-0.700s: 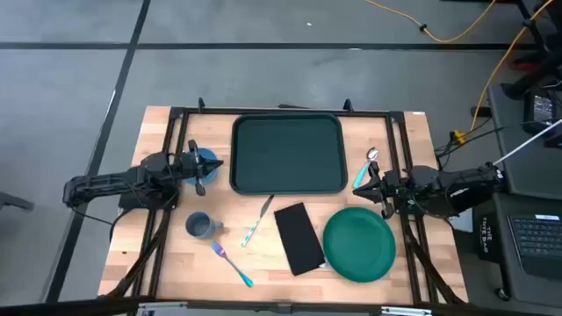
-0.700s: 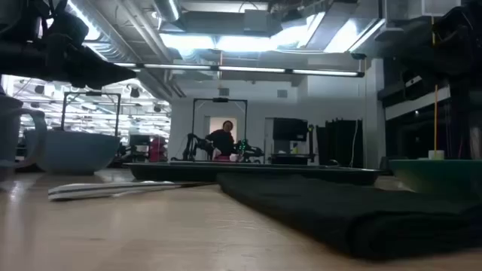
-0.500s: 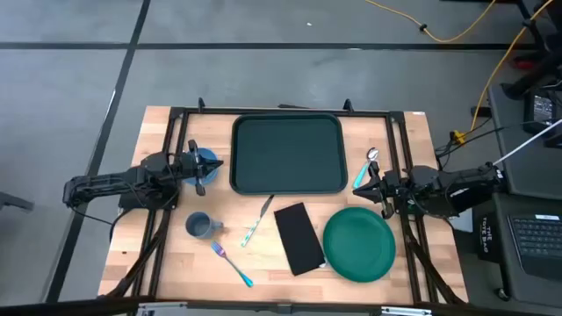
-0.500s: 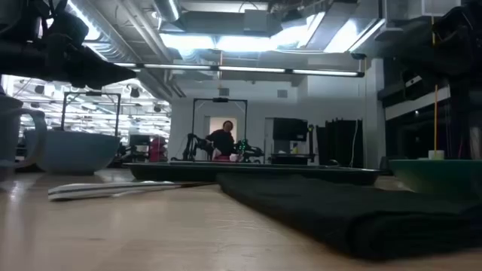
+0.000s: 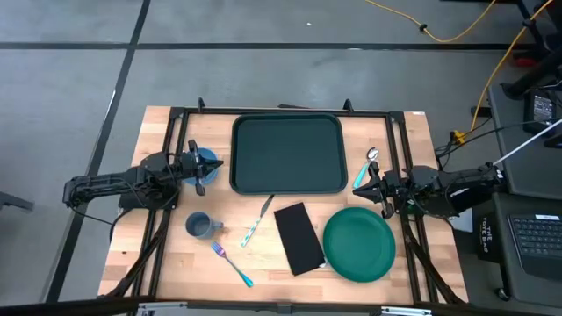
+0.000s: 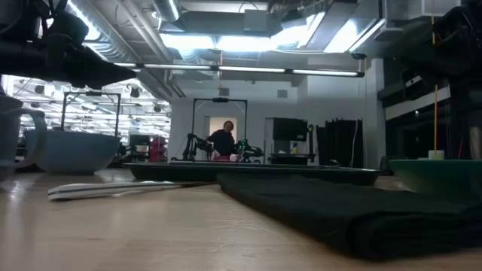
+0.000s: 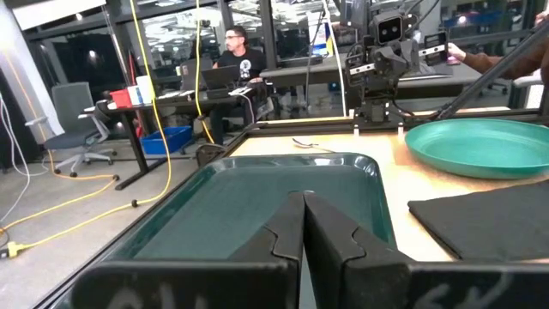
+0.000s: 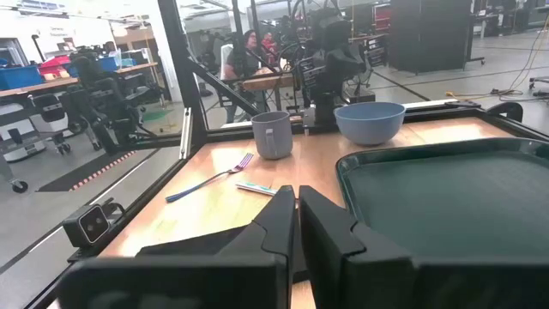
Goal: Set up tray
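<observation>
From above we see the tray (image 5: 288, 154) lying empty in the upper centre of the frame, on the wooden table (image 5: 167, 263). Everything meant for it sits outside its rim: the blue bowl (image 5: 205, 162) just left of the tray, the grey mug (image 5: 198, 226) below the bowl, the fork (image 5: 231, 264) lower centre-left, the knife (image 5: 256, 221) just under the tray's lower edge, the black napkin (image 5: 299, 238) beside it, the round green plate (image 5: 358, 243) at lower right, and the spoon (image 5: 364, 167) right of the tray.

The left gripper (image 5: 198, 167) rests at the left middle of the frame, over the near edge of the bowl; its wrist view shows the fingers (image 7: 283, 236) pressed together, holding nothing. The right gripper (image 5: 378, 188) waits at the right middle, between spoon and plate, fingers (image 8: 279, 225) likewise clenched and empty.

We judge that loading has not begun and both arms stand at rest. The next move calls for one gripper to part its fingers, descend on a nearby item, probably bowl or plate, and carry it inside the tray's rim.
</observation>
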